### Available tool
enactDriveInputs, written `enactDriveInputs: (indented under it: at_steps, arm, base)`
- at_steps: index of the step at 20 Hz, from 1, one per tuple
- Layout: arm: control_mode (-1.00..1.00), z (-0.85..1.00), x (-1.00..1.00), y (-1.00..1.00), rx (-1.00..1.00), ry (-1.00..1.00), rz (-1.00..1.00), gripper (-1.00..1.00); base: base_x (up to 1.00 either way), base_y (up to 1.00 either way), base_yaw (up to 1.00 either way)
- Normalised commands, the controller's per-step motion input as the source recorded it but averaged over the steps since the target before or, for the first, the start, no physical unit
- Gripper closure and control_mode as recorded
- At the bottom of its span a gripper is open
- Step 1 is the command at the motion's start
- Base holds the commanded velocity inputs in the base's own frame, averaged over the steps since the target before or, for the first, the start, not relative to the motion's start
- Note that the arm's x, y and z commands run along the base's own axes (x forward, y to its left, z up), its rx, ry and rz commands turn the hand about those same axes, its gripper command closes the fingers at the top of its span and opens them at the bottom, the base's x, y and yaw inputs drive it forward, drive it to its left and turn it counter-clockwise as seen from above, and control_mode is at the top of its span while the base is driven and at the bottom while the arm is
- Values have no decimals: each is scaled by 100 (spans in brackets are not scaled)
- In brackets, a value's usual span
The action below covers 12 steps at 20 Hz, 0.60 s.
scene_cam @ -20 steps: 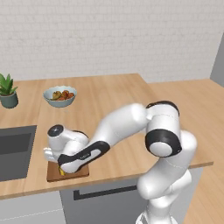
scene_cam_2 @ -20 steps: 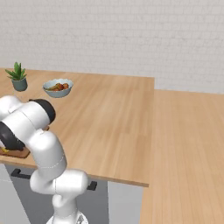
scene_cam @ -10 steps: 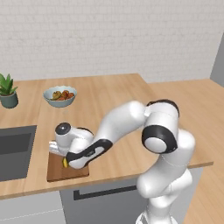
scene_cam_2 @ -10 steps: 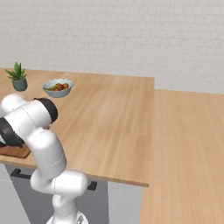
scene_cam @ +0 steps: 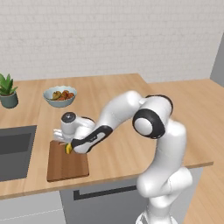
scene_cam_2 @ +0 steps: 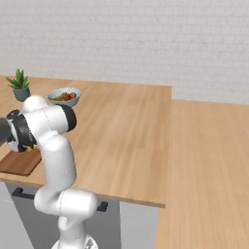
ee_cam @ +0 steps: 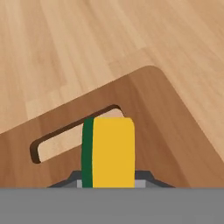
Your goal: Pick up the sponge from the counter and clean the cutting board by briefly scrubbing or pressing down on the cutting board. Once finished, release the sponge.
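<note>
Clamping the sponge point(ee_cam: 108, 151) over the cutting board point(ee_cam: 175, 144) at lower left, the end effector point(scene_cam: 69, 148) looks mid-scrub; release remains.

My own arm point(scene_cam_2: 46, 141) hides only the far end of the cutting board point(scene_cam_2: 19, 163); the sponge point(ee_cam: 108, 153) covers the slot handle's point(ee_cam: 70, 133) near end.

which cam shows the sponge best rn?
Hand view. The small yellow foam sponge with a green scouring face sits large and centred, held in the tool over the dark reddish-brown cutting board near its slot handle. Left base view gives a small yellow sliver at the tool. Right base view: a small yellow bit shows at the tool.
</note>
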Motion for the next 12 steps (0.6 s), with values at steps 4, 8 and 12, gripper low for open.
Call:
enactDriveInputs:
  at_steps: [4,8,12]
  arm:
    - [-100,-13,4,1,-2,0,0,100]
    - [-100,-40,-68,5,-5,0,0,100]
    - [-100,-35,-100,-1,0,0,0,100]
  base:
    - [0,0,0]
    - [0,0,0]
    - [0,0,0]
